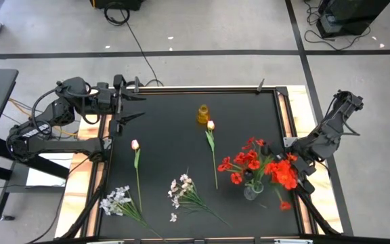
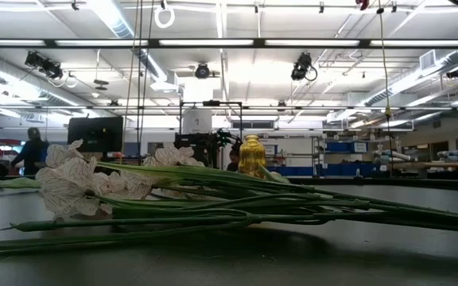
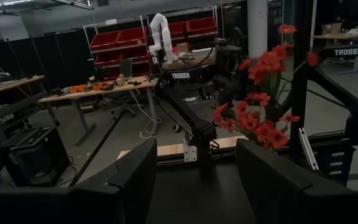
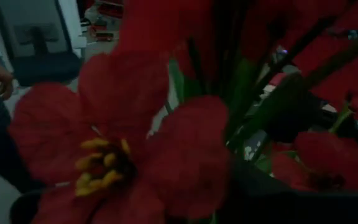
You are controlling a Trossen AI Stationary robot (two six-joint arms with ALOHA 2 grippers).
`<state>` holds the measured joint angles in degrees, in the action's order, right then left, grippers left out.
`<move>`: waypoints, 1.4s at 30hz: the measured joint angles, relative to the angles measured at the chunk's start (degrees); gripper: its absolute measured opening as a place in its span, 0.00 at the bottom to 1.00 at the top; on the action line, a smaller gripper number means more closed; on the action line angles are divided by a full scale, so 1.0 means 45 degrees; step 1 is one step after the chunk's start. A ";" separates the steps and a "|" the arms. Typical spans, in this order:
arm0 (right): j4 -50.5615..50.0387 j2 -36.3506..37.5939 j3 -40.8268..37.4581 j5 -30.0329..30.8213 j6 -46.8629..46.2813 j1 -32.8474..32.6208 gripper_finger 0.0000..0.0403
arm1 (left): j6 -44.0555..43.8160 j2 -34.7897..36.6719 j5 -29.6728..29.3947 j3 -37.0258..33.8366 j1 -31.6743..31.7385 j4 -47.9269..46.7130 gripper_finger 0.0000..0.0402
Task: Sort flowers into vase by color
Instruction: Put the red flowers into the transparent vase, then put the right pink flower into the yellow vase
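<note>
While the red flowers (image 1: 252,163) stand bunched in a clear glass vase (image 1: 252,192) near the table's (image 1: 168,108) right edge, the right gripper (image 1: 298,168) hovers among the blossoms on the bunch's outer side; its wrist camera sees only red petals (image 4: 123,155) and green stems, so whether its fingers are apart or together cannot be told. By appearances, the red bunch is just being placed, and this step is near its end. Across the table, the left gripper (image 1: 128,102) waits at the far left corner, its fingers spread apart and holding nothing. A small amber vase (image 1: 203,114) stands empty near the far middle of the table. Two pink tulips lie flat on the dark surface, one (image 1: 135,145) toward the left and one (image 1: 210,125) just beside the amber vase, its stem running toward the front edge. Two sprays of white flowers lie near the front edge, one (image 1: 116,200) at the left and one (image 1: 181,188) in the middle. Next, the right arm would likely need to draw clear of the red blossoms without tipping the glass vase, before a tulip or white spray is picked up.
</note>
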<state>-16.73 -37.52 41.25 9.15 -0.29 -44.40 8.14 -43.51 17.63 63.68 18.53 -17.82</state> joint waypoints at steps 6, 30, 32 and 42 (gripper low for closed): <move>0.0129 0.0021 -0.0589 -0.0115 -0.1329 -0.0062 0.26 | 0.0000 0.0005 0.0000 0.0000 0.0003 0.0004 0.56; 0.0358 0.1175 -0.0693 -0.2754 -0.5147 -0.1203 0.47 | 0.0000 0.0002 0.0000 0.0000 0.0000 0.0002 0.56; 0.0558 0.1464 -0.0693 -0.2711 -0.5563 -0.1200 0.47 | 0.0000 0.0005 0.0000 0.0000 -0.0001 0.0004 0.56; 0.2999 0.2976 -0.0693 -0.2266 -0.7223 -0.1195 0.47 | 0.0000 0.0001 0.0000 0.0000 -0.0001 0.0004 0.56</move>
<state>-3.24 -24.13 38.13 -1.04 -32.80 -49.78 8.14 -43.50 17.63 63.68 18.52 -17.80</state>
